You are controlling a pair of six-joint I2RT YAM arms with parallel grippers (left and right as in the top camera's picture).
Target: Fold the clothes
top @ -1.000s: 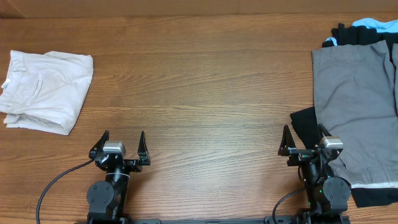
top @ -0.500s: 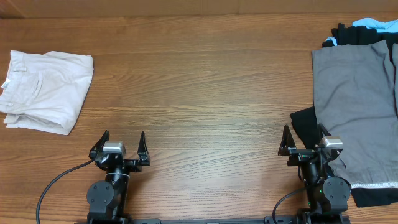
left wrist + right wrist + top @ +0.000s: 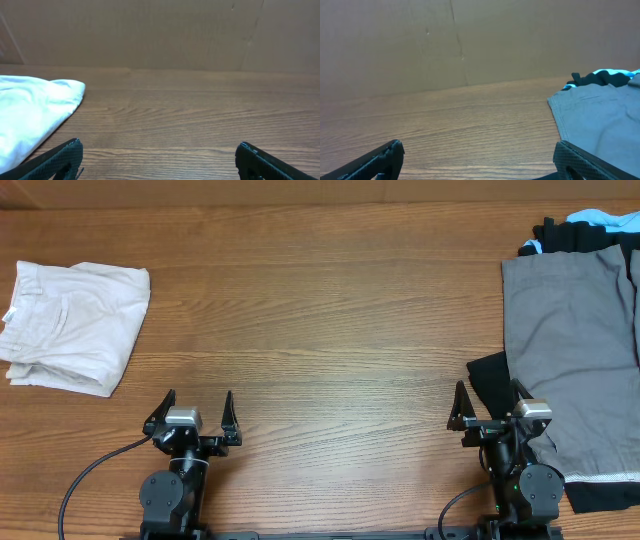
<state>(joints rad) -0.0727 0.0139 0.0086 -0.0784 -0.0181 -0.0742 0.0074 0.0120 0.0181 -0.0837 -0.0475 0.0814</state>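
Beige shorts (image 3: pixel 72 325) are lying as a compact multi-layer bundle at the far-left of the table (image 3: pixel 320 330), well apart from both arms. Left gripper (image 3: pixel 198 400) and right gripper (image 3: pixel 488 395) are being held at the near edge, jaws spread wide, nothing between them. The shorts are being judged light, soft and limp: thin cotton, no stiffness except likely at the waistband and seams, so the layers are expected to sag and slide when lifted. A pinch is being advised at a thick stacked edge or corner, through all layers, low against the wood; a single top layer being caught would be undoing the bundle. Grey shorts (image 3: pixel 570 340) and black garment (image 3: pixel 488 385) are lying just beside the right gripper and are not being targeted.
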